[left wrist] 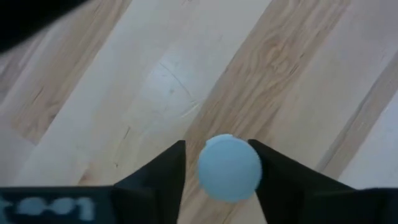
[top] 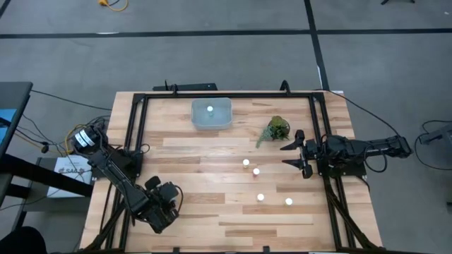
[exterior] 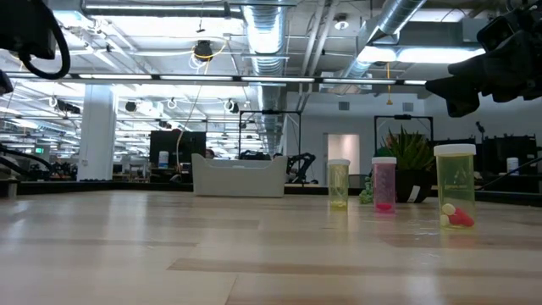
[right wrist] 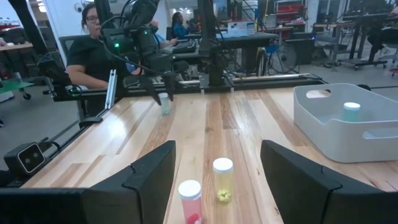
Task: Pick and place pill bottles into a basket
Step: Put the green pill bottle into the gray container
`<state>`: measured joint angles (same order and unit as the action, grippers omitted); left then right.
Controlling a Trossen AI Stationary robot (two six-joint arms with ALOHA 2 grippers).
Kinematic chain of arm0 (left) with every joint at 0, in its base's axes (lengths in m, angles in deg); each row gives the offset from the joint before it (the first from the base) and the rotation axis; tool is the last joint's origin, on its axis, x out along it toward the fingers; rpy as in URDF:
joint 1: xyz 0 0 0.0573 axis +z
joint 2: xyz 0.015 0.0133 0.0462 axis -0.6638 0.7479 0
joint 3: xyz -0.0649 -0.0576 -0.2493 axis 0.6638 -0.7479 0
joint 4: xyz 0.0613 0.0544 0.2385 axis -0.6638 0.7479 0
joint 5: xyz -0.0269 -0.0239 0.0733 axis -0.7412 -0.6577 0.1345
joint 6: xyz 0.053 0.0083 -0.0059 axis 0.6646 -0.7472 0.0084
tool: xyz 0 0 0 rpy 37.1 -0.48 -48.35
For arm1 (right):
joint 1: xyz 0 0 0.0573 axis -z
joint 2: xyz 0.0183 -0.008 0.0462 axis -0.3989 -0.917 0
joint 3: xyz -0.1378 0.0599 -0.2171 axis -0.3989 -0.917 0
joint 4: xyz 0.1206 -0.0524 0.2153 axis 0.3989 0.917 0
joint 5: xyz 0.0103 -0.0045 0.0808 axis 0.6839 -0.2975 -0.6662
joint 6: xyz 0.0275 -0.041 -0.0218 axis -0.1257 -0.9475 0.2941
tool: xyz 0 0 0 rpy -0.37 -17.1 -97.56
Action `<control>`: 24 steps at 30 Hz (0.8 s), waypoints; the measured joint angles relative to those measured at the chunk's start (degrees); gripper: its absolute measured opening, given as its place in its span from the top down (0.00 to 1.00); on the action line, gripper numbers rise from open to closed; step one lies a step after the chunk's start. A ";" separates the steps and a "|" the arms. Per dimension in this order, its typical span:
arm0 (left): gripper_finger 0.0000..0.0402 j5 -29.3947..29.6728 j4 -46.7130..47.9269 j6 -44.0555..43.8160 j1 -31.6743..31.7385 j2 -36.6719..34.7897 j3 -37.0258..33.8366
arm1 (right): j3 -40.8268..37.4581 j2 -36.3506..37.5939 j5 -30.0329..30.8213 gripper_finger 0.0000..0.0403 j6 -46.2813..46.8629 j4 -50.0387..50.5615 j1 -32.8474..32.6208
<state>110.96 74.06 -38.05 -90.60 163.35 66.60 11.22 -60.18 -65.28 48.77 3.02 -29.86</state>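
Wooden table (top: 212, 219): left claw (left wrist: 229, 169) around pill bottle (left wrist: 229, 168); basket (top: 212, 114) far.

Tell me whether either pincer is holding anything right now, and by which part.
The left pincer straddles a small white-capped pill bottle, fingers beside its round cap; a firm grip cannot be told. The right pincer is open and empty.

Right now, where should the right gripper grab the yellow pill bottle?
Take the yellow pill bottle at the white cap and neck, from straight above: it stands upright and round. The pink bottle stands close beside it, so I'd turn the right gripper to put its fingers on the two free sides.
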 joint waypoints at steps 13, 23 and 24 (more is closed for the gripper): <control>0.74 11.59 2.19 0.25 3.43 -0.02 1.68 | -0.02 0.00 0.00 0.43 -0.01 0.00 0.00; 0.78 40.41 8.44 12.51 14.74 -0.07 9.21 | -0.01 0.00 0.00 0.43 0.00 0.00 0.00; 0.78 43.01 8.41 14.17 16.28 -0.07 9.77 | -0.02 0.00 0.00 0.43 0.00 0.00 0.00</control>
<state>153.97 82.47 -23.88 -74.32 163.28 76.37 11.20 -60.18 -65.28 48.77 3.02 -29.86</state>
